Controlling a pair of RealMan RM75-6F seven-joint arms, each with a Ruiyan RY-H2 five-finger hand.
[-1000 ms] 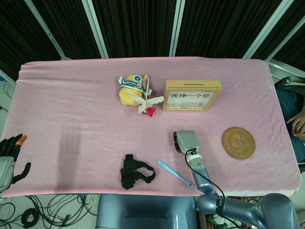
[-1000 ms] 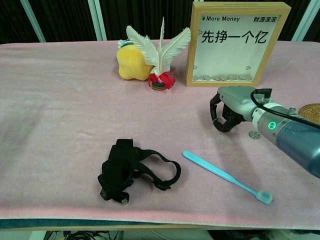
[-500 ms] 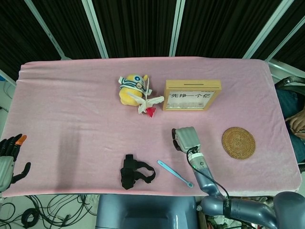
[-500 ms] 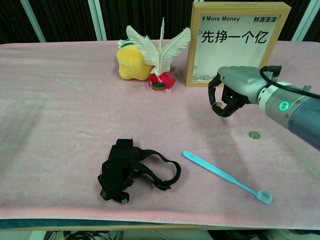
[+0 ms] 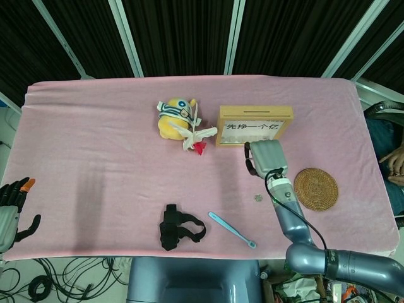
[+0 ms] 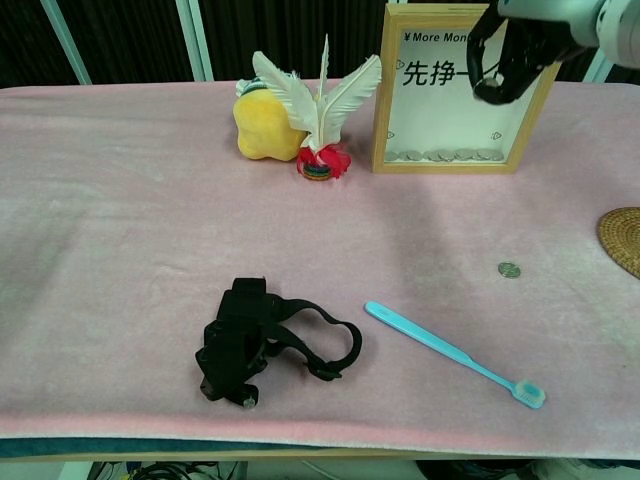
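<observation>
Right robot hand (image 6: 515, 50) raised before the wooden coin box (image 5: 255, 125), fingers curled in; whether a coin sits pinched inside, cannot tell. Best kept level and lined up over the slot on the box's top edge before any release. Left robot hand (image 5: 11, 211) parked off the bench (image 5: 95, 145) edge, fingers apart, empty. Count: one loose coin (image 6: 509, 269), one toothbrush (image 6: 450, 352), one black strap (image 6: 260, 340), one plush toy (image 5: 175, 117), one woven coaster (image 5: 315, 188).

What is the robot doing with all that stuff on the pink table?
The right robot hand is raised in front of the wooden coin box, fingers curled; whether it holds anything is unclear. One coin lies on the pink cloth. The left robot hand waits open off the table's edge.
</observation>
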